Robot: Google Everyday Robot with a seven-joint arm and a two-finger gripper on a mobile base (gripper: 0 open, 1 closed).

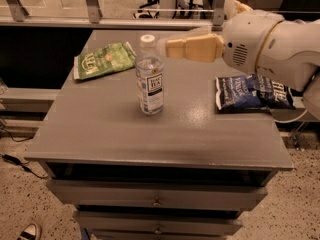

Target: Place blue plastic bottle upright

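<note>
One table (110, 134): grey and flat-topped, it filled the middle of the frame, with drawers (157, 196) below its front edge.
Arm (280, 44): white and bulky, it reached in from the upper right of the frame, above the table's right side.
Blue bag (250, 91): a dark blue snack bag lay flat at the right edge of the table, under the arm.
Green bag (102, 59): it lay flat at the upper left of the table, well apart from the blue bag.
Bottle (150, 84): the clear, bluish plastic bottle stood upright on its base near the middle of the table, label facing the camera, between the two bags.
Gripper (170, 46): tan, it pointed left at the height of the bottle's top, just right of it; whether it touched the bottle could not be told.
Gripper state: seen side-on, it was wide open.
Cap (147, 39): white, it sat on the bottle's top.
</note>
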